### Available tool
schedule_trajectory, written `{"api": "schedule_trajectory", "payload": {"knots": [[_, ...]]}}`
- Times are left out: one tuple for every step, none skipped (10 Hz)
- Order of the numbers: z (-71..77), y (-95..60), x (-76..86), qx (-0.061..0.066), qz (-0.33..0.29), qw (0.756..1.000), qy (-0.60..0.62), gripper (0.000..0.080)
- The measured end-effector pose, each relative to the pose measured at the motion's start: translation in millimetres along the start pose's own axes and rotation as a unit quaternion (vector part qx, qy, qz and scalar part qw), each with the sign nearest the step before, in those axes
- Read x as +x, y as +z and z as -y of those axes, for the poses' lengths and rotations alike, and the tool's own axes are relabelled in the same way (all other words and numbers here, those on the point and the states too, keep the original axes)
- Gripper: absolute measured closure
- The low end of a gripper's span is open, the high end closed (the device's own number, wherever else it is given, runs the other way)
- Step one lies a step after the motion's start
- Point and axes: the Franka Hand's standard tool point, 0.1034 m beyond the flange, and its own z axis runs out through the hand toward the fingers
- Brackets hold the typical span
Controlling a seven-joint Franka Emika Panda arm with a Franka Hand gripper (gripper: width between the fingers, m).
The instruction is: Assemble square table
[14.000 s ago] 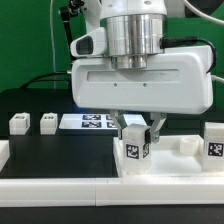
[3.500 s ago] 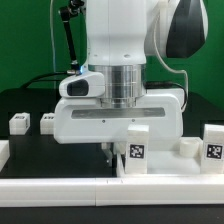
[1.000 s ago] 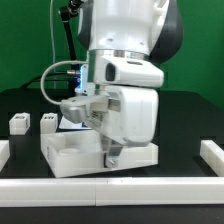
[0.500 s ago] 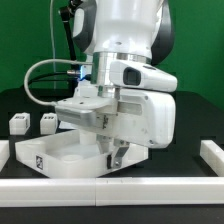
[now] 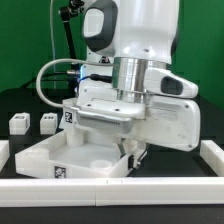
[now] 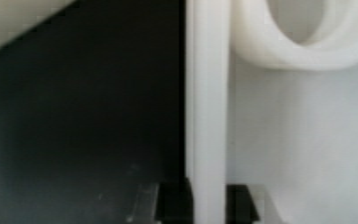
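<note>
The tabletop [image 5: 95, 172] is clamped by its thin rim between the fingers [image 6: 171, 203]; looks like stiff, light, slick plastic, so it's probably best gripped right there.

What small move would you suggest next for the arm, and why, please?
Probably swing the tabletop square to the white fence: the pincer is shut on its rim, and the top sits skewed to the fence.
</note>
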Motion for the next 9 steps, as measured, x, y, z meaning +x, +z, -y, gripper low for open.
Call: {"api": "schedule_trajectory", "payload": {"knots": [[0.7, -1.6, 1.8, 0.005, -0.006, 1.0, -0.028, 0.0746], [3.5, 0.0, 2.1, 0.007, -0.006, 0.999, -0.052, 0.0746], [7.3, 1.8, 3.4, 0.012, -0.007, 0.995, -0.101, 0.0746], [7.8, 2.0, 4.0, 0.015, -0.006, 0.992, -0.121, 0.0746], [-0.2, 0.6, 10.0, 0.018, -0.006, 0.988, -0.153, 0.0746], [-18.4, -2.9, 21.1, 0.027, -0.016, 0.991, -0.13, 0.0746], [-40.9, -8.9, 28.4, 0.037, -0.022, 0.992, -0.119, 0.0746], [-57.1, -12.8, 32.9, 0.041, -0.026, 0.993, -0.112, 0.0746], [-63.4, -13.0, 36.5, 0.039, -0.028, 0.993, -0.11, 0.0746]]}}
